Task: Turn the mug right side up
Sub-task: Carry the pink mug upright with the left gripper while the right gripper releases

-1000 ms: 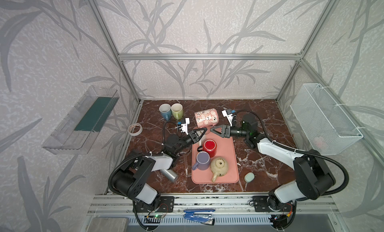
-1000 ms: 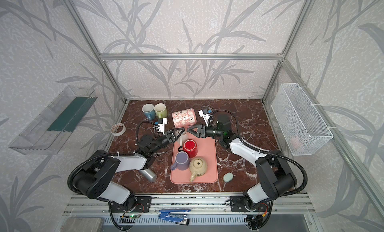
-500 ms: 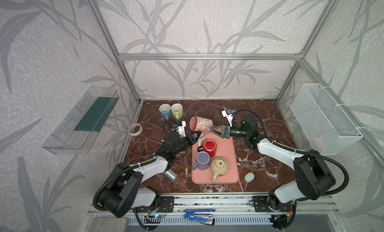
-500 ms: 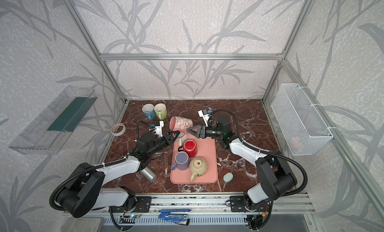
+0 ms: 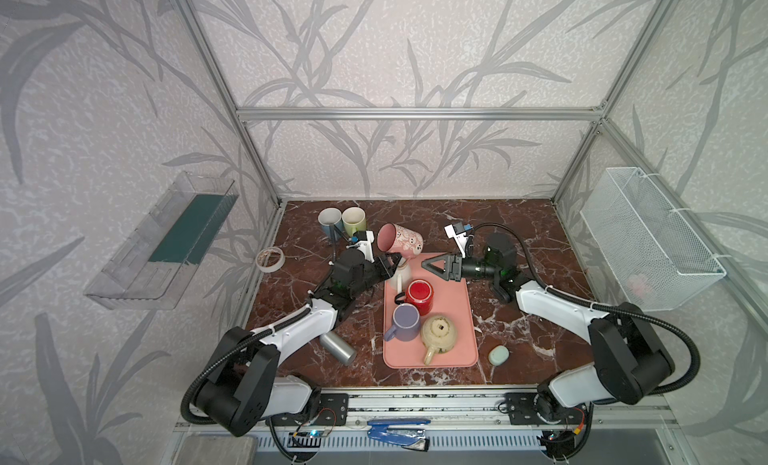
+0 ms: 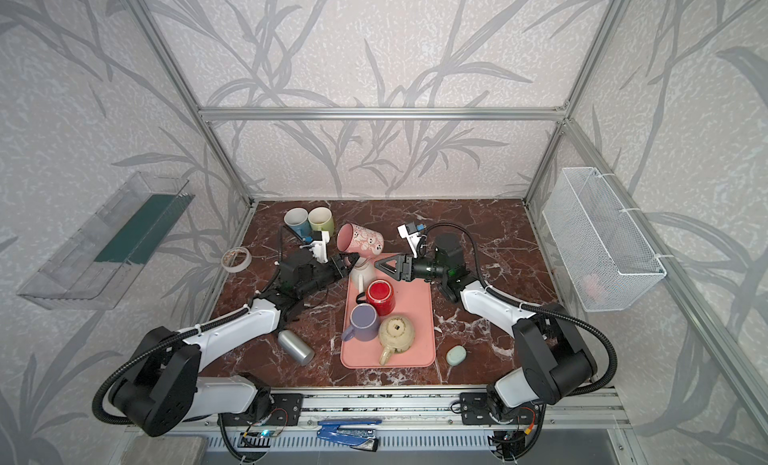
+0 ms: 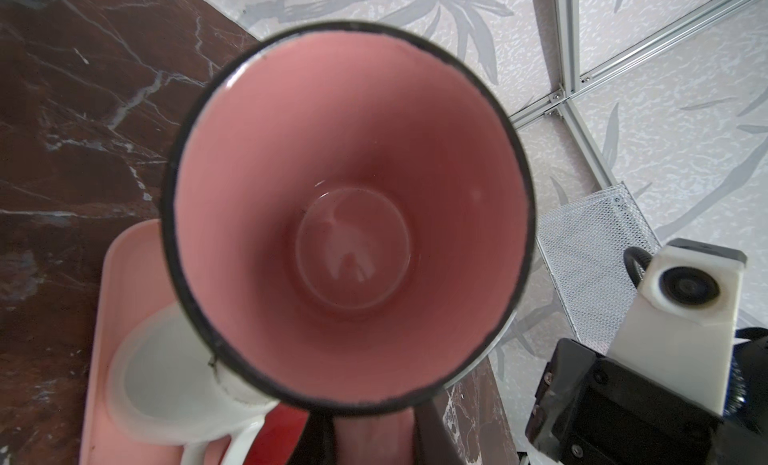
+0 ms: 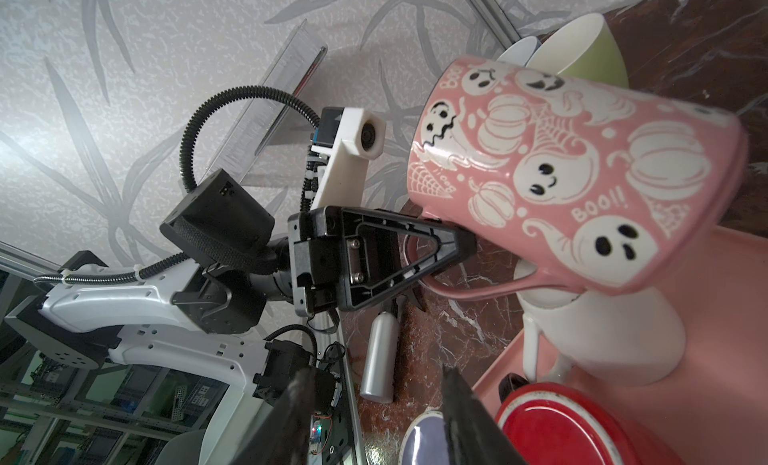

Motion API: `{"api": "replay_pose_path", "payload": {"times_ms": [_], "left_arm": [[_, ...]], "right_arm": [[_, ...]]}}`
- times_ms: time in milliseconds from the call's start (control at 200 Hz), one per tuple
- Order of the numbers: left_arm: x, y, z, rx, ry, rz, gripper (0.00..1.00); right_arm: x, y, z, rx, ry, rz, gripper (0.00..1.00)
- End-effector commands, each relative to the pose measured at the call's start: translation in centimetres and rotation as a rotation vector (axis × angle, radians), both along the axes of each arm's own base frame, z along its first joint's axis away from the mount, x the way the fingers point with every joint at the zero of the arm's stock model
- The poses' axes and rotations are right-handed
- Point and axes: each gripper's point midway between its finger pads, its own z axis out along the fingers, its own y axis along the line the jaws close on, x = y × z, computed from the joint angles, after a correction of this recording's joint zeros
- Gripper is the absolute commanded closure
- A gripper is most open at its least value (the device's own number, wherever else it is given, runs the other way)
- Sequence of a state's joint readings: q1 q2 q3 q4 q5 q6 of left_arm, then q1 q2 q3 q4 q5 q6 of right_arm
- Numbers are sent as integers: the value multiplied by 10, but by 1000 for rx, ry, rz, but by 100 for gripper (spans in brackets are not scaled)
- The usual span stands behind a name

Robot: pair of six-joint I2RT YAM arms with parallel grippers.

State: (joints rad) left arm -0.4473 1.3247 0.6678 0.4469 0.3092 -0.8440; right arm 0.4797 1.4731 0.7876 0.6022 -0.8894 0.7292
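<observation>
Now, pink mug [image 5: 401,242] tilted over the white mug [image 5: 402,272] at the tray's [image 5: 455,313] far end, left gripper [image 5: 392,259] clamped on its handle, right gripper [image 5: 430,264] spread apart — empty, six mugs in all, one tray, one teapot [image 5: 439,334].

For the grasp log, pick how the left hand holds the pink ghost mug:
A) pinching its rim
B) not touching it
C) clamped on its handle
C: the right wrist view shows the left hand closed on the handle loop of the pink ghost mug.
</observation>
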Motion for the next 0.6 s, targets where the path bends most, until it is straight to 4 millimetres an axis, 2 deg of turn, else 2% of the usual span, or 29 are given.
{"api": "replay_pose_path", "payload": {"times_ms": [0,250,595], "left_arm": [[14,6,69,24,-185,26,100],[42,12,79,199,-163,32,100],[84,20,67,490,-136,42,100]], "right_arm": [[-7,-4,16,24,-71,-9,50],[-14,-12,15,26,-77,-36,50],[-23,-23,7,12,-79,-78,51]]}}
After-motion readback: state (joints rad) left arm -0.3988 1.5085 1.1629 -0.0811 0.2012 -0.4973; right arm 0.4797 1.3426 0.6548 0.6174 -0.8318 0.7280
